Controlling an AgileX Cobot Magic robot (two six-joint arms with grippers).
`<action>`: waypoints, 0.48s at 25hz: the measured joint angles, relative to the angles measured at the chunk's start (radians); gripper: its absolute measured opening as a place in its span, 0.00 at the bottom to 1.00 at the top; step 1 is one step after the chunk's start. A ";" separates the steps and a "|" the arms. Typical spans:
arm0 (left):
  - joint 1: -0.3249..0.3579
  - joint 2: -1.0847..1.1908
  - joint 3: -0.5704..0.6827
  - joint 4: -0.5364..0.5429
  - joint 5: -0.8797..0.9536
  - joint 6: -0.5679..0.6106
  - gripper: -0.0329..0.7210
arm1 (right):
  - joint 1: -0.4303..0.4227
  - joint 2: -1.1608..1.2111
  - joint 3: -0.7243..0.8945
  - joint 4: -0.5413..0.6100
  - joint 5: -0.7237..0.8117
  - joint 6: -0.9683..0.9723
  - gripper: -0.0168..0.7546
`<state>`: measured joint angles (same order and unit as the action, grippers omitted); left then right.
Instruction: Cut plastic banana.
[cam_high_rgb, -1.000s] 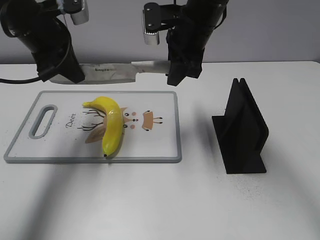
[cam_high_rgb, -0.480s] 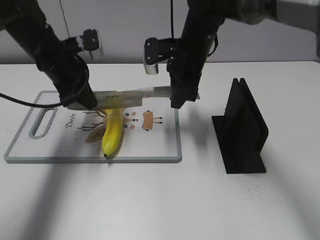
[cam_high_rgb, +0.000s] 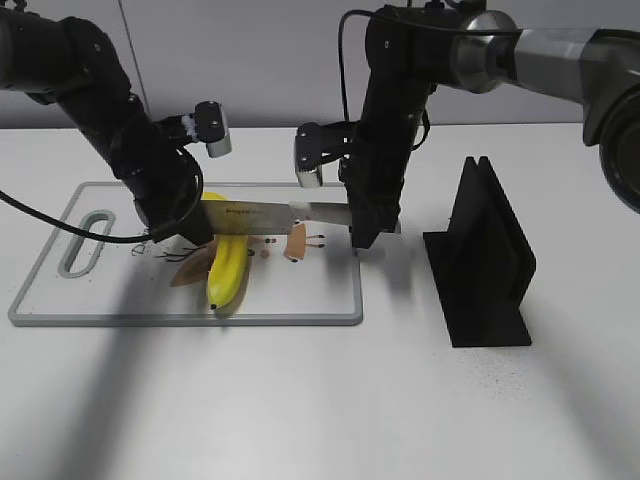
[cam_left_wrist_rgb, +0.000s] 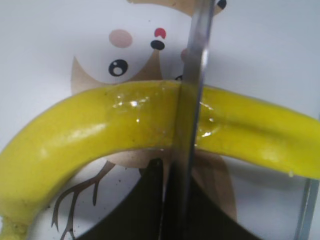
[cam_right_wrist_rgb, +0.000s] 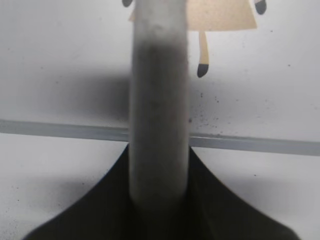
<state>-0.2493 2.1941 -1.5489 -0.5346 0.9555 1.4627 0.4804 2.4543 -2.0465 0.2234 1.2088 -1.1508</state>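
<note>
Looking across the tabletop (cam_high_rgb: 330, 400), you see both grippers clamped on one knife (cam_high_rgb: 275, 212): left gripper (cam_high_rgb: 192, 228) at the tip, right gripper (cam_high_rgb: 366, 232) at the handle. Its blade rests across the plastic banana (cam_high_rgb: 228, 270) on the cutting board (cam_high_rgb: 300, 295). At 9 o'clock, the board's writing is mostly hidden; blade lettering is unreadable.

Two black arms (cam_high_rgb: 110, 110), silver-sleeved right forearm (cam_high_rgb: 540, 50), black cables.
</note>
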 joint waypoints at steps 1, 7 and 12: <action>0.000 0.000 0.000 0.000 -0.002 0.000 0.05 | 0.000 0.001 -0.004 -0.001 0.003 0.000 0.23; 0.000 -0.008 0.005 0.022 -0.010 -0.014 0.05 | 0.001 0.013 -0.075 -0.003 0.024 -0.002 0.23; 0.000 -0.029 0.017 0.056 -0.034 -0.017 0.04 | 0.006 0.022 -0.143 -0.004 0.024 0.000 0.24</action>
<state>-0.2497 2.1647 -1.5320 -0.4789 0.9212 1.4454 0.4866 2.4763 -2.1898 0.2196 1.2326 -1.1511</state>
